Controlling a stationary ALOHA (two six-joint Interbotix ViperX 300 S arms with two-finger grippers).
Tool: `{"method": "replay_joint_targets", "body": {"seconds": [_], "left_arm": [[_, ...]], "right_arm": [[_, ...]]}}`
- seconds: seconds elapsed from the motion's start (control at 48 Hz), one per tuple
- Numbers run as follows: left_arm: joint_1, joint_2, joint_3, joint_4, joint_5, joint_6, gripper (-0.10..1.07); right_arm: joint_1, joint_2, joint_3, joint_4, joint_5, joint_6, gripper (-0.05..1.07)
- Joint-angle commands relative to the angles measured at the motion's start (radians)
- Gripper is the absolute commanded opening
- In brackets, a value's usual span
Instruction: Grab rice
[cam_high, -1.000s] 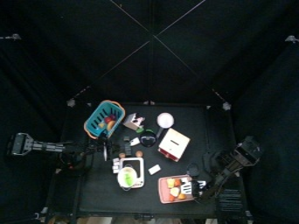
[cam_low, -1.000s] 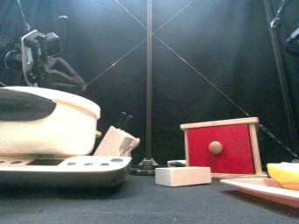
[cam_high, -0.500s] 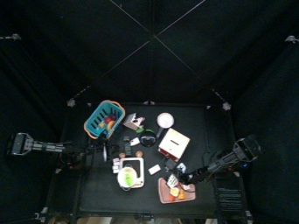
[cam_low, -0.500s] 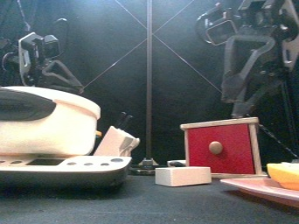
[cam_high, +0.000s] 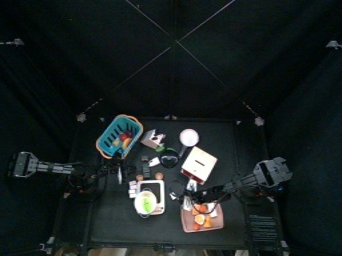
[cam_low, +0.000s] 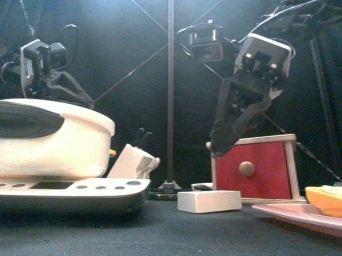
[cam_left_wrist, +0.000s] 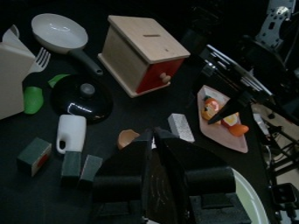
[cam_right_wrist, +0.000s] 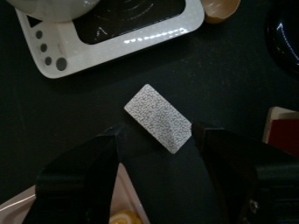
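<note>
- The right gripper (cam_right_wrist: 160, 131) is held released, its two black jaws spread wide with nothing grasped between them.
- The small white speckled rectangular block of rice (cam_right_wrist: 158, 118) is seen lying flat on the black table (cam_right_wrist: 82, 114), directly beneath the right gripper and between its two fingertips, turned slantwise to them; no contact with either jaw is seen.
- In the front view the right gripper (cam_low: 225, 138) is seen hanging above the rice block (cam_low: 210, 201), with clear space left between them.
- Beyond the fingertips, the white rounded appliance with a strip of dark buttons (cam_right_wrist: 105, 39) is set close to the rice block but apart from it.
- To one side of the right gripper the red wooden box with a round knob (cam_low: 251, 168) is found; in the front view it stands just behind the rice block and below the arm.
- Near the wrist end of the right gripper the rim of the pale flat plate (cam_low: 287, 212) is seen, with an orange piece of food (cam_low: 322, 198) on it.
- The left gripper (cam_left_wrist: 158, 153) is held at the table's left side, well apart from the rice block; its jaws appear clenched together on nothing, though the view is dark.
</note>
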Motion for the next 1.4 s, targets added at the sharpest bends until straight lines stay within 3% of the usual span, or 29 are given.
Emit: {"method": "replay_joint_targets", "body": {"seconds": [0.0, 0.354, 0.688, 1.104, 1.375], "left_arm": [[-0.002, 0.000, -0.012, -0.002, -0.005, 0.002, 0.56], [-0.003, 0.000, -0.009, -0.002, -0.005, 0.002, 0.56], [-0.003, 0.000, -0.009, -0.002, -0.005, 0.002, 0.56], [-0.003, 0.000, -0.008, -0.002, -0.005, 0.002, 0.56], [-0.002, 0.000, -0.009, -0.002, -0.005, 0.002, 0.56]], "right_arm": [[-0.015, 0.003, -0.035, -0.005, -0.008, -0.031, 0.95], [-0.028, 0.092, -0.077, 0.006, -0.008, -0.143, 0.95], [-0.034, 0.129, -0.072, 0.091, 0.000, -0.170, 0.94], [-0.034, 0.123, -0.078, 0.130, 0.025, -0.167, 0.67], [-0.034, 0.114, -0.091, 0.152, 0.023, -0.170, 0.65]]}}
